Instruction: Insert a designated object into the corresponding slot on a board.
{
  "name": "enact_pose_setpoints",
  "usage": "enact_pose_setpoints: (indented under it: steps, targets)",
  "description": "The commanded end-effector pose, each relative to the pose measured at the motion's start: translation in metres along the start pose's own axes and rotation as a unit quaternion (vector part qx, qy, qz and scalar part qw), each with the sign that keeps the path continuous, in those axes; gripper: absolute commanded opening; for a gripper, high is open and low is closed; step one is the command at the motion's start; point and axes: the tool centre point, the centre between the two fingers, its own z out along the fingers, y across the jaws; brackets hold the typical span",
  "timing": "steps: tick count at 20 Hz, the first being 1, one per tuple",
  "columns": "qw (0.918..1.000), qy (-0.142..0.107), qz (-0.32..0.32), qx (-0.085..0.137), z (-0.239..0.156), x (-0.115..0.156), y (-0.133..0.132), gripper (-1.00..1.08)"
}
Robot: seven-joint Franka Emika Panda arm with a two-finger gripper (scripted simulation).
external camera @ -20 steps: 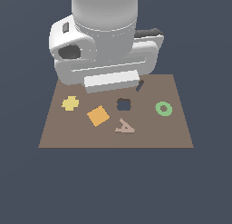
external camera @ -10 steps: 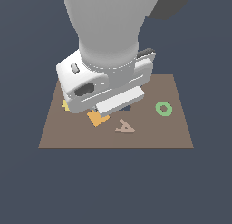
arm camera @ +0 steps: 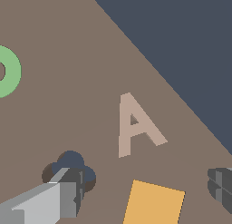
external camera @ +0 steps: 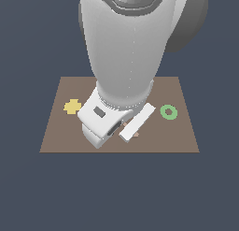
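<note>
The gripper stands open above the board, its two fingers spread wide with nothing between them, one near the dark cross-shaped recess and the other out toward the board's edge. The A piece lies flat on the board between the green ring and the orange square, close to the board's edge and apart from both, and the fingers do not touch it. It is a thin, pinkish-tan letter with slim legs, a narrow crossbar and a small triangular hole, barely raised from the brown surface. The likeliest trouble, as I judge it, is a poor grasp: the piece sits so low that the fingers could slide over it or pinch only one leg, letting it twist. The orange square lies just beside the A's feet, so a finger coming down off line could land on it or push it. In the exterior view the arm hides nearly all of the piece, leaving only a sliver showing; a yellow cross-shaped tile lies toward that view's left. No A-shaped slot is visible in either view, so I cannot tell where it is.
</note>
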Motion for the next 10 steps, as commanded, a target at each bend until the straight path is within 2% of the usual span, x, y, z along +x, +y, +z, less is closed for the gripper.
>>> enact_pose_setpoints:
  steps: [1, 10]
  targets:
    - [0.9993, 0.001, -0.039, 0.000, 0.008, 0.008, 0.001, 1.00]
    - [0.9915, 0.002, -0.130, 0.001, 0.028, 0.027, -0.001, 1.00]
